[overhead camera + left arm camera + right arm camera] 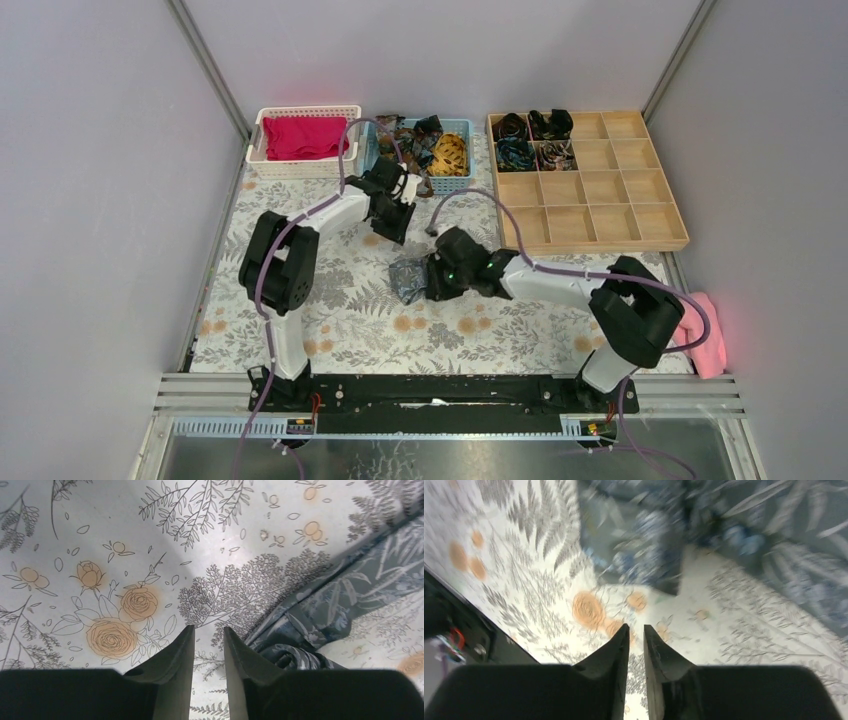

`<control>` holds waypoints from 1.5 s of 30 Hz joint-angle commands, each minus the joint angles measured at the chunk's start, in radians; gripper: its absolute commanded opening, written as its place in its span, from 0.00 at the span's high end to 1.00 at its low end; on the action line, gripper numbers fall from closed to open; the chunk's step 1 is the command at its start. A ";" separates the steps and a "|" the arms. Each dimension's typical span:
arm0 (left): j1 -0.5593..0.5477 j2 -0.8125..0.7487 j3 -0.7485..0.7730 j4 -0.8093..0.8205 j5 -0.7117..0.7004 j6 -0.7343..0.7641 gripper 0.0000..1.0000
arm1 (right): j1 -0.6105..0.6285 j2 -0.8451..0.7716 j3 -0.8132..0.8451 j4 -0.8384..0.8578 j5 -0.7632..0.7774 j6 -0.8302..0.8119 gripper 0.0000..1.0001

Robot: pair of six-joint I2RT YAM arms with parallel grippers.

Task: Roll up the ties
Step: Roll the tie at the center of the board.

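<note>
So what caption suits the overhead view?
The left gripper and right gripper beside a crumpled grey tie on floral cloth; four rolled ties in the wooden tray.

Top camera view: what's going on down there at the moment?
Both arms are working at one grey-blue tie lying crumpled mid-table on the floral cloth. The right end effector hovers right beside it, and the left end effector is close by. Both have narrowly parted jaws with nothing between them. Four rolled ties sit in the wooden tray, and more loose ones wait in the blue basket.
</note>
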 commanded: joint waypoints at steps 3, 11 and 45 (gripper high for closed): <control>0.007 0.048 0.017 -0.009 -0.053 -0.031 0.68 | 0.200 0.016 0.032 -0.166 0.259 0.003 0.88; 0.003 0.087 0.007 -0.015 -0.005 -0.071 0.78 | 0.312 0.137 0.080 -0.194 0.454 0.037 0.97; -0.092 0.195 -0.120 -0.031 0.100 -0.059 0.98 | 0.182 0.430 0.443 -0.175 0.643 -0.110 1.00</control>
